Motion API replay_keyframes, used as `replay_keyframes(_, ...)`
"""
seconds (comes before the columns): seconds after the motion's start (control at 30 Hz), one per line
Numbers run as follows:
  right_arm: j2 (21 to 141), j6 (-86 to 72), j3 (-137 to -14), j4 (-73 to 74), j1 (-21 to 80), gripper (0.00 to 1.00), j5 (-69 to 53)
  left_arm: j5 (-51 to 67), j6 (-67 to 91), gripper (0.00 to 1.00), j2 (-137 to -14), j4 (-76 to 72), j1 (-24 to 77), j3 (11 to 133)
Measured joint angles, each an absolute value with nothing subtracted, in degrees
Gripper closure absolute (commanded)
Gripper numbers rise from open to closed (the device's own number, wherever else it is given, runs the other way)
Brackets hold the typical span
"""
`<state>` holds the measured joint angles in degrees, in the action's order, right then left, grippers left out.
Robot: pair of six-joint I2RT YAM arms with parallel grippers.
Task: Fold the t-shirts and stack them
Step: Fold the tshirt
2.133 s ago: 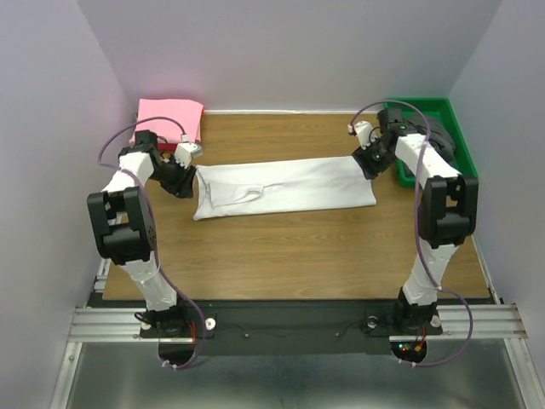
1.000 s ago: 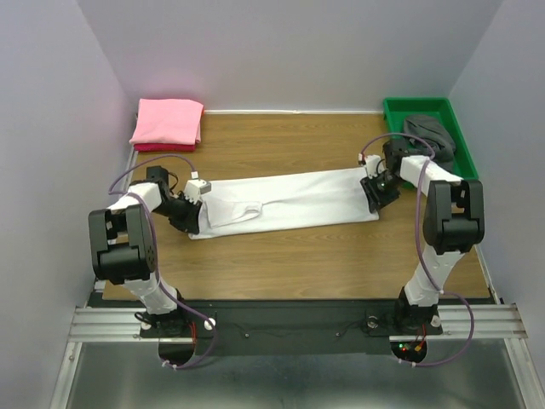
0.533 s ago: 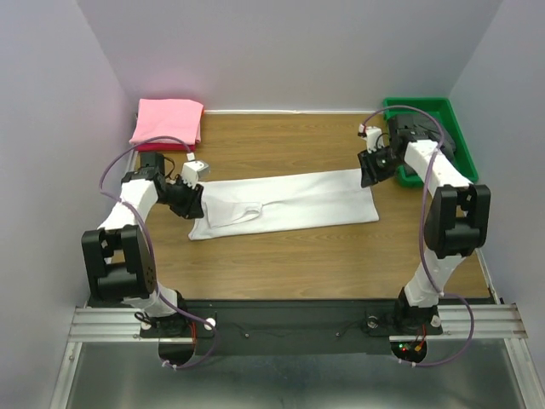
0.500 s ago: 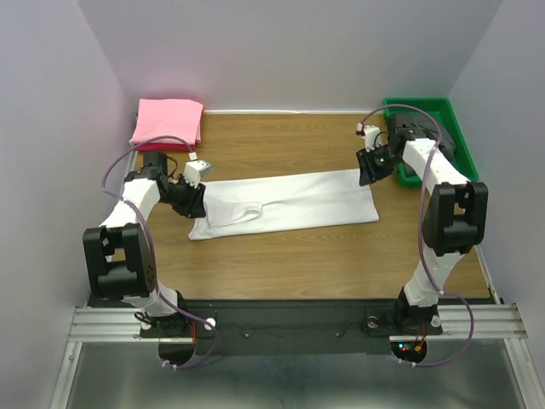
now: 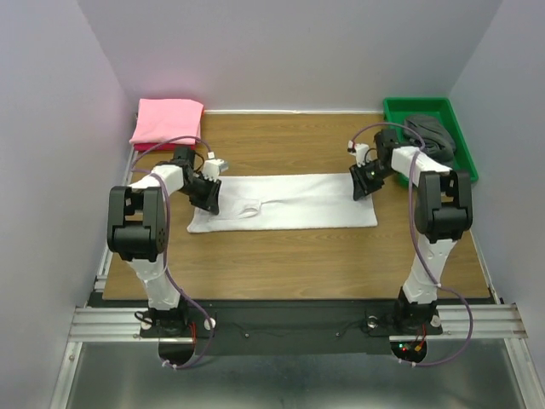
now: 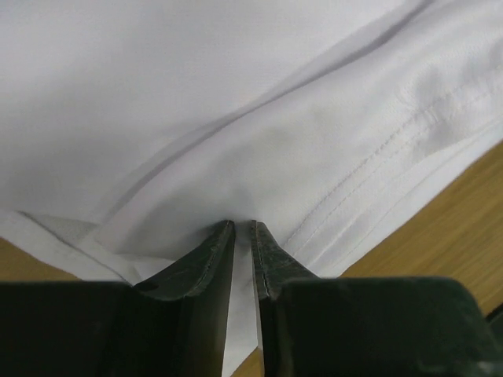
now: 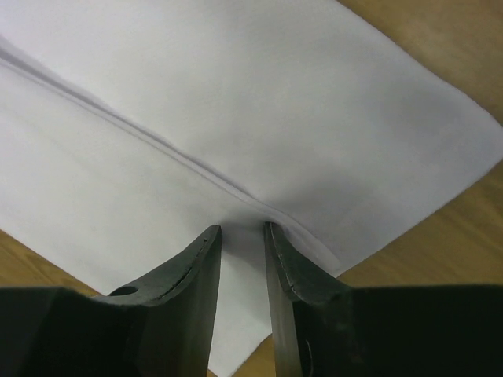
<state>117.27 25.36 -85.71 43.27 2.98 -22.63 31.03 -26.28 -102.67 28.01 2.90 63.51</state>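
Mid-fold on the white t-shirt [image 5: 285, 203], spread as a long strip from 9 to 3 o'clock across the middle of the bench [image 5: 289, 264]. At the 9 o'clock end, left jaws narrowed to a sliver, pinching cloth near a stitched hem. At the 3 o'clock end, right jaws narrow too, nipping a raised crease.

Likely next: bringing one end over the other. Lift both ends evenly, hold the strip taut enough to stop sagging, carry one short edge across to meet the other, and line up the hems before letting go. Beware thin pinches slipping and layers splaying.

Around: pink shirt [image 5: 168, 122], folded, at 10 o'clock, apparently the stack. Green bin [image 5: 393, 106] at 2 o'clock, holding a dark garment [image 5: 430, 132], near the right jaws. No obstacle on the strip itself.
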Motion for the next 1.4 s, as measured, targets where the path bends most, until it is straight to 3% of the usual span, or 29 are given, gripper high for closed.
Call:
replay_keyframes(0.13, 111.1, 26.0, -76.4, 41.0, 3.6, 0.64, -22.8, 27.6, -25.8, 0.73, -109.5, 28.3, 2.9, 73.3)
replay_keyframes(0.3, 100.2, 25.5, -62.5, 44.4, 13.3, 0.58, -25.6, 23.6, -26.2, 0.66, -125.4, 29.8, 4.0, 99.2)
replay_keyframes(0.47, 95.9, 24.0, -63.4, 51.8, 20.3, 0.56, -31.8, 24.0, -24.6, 0.62, -132.2, 32.3, 4.8, 118.3)
replay_keyframes(0.57, 94.7, 24.0, -68.2, 52.1, 18.9, 0.58, -31.8, 25.4, -23.4, 0.62, -127.3, 31.0, 4.9, 115.7)
replay_keyframes(0.8, 102.1, 24.1, -71.5, 47.8, 17.7, 0.64, -31.1, 29.3, -18.5, 0.64, -110.0, 26.2, 6.7, 95.5)
replay_keyframes(1.03, 107.0, 23.5, -68.6, 44.6, 17.7, 0.66, -32.2, 29.1, -12.8, 0.68, -111.7, 22.4, 10.6, 82.6)
replay_keyframes(1.23, 106.0, 21.2, -64.3, 42.5, 19.1, 0.66, -36.1, 26.0, -11.3, 0.69, -119.4, 21.6, 12.1, 86.5)
replay_keyframes(1.4, 106.8, 17.5, -64.5, 41.9, 24.9, 0.59, -41.3, 25.0, -12.8, 0.7, -131.9, 23.3, 13.3, 106.1)
